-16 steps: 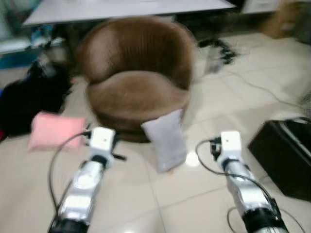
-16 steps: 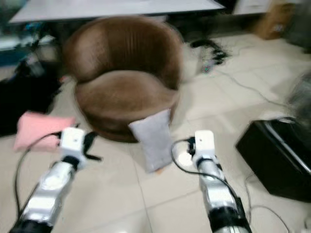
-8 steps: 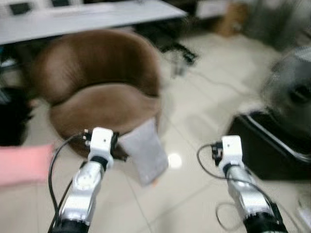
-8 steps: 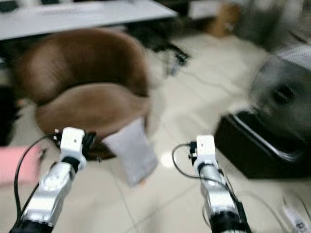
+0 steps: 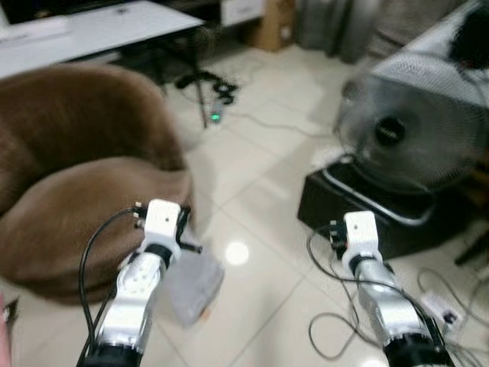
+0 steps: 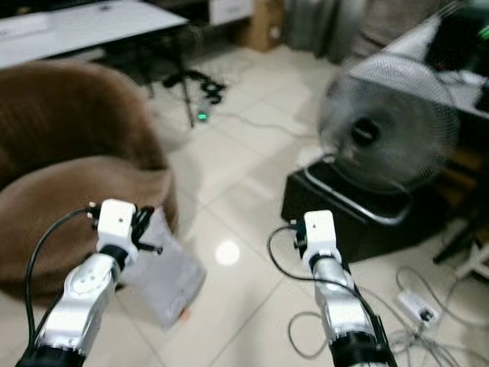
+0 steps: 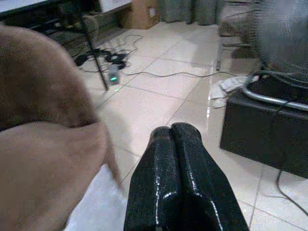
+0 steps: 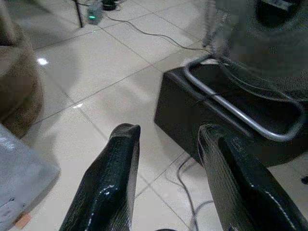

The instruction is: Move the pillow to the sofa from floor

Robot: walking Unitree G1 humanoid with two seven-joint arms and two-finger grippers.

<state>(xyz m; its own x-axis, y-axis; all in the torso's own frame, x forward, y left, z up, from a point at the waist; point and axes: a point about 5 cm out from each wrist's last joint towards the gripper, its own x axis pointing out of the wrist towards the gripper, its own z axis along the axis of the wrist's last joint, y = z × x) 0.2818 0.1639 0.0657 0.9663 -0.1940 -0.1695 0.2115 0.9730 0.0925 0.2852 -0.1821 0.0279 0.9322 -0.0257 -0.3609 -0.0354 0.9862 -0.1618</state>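
Observation:
A grey pillow leans on the tiled floor against the front of the brown round sofa chair. It also shows beside the chair in the left wrist view as the grey pillow. My left gripper is shut with nothing in it and hangs above the floor, close to the pillow and the chair. My right gripper is open and empty over bare tiles, between the pillow and a black box. Both silver arms reach forward, the left arm partly covering the pillow.
A large fan stands on a black box to the right. Cables and a power strip lie on the floor by my right arm. A white table, more cables and a cardboard box are behind the chair.
The whole view has swung to the right: the chair and grey pillow slid left, the pink pillow left the frame, and the fan came in. Both arms moved along with the view.

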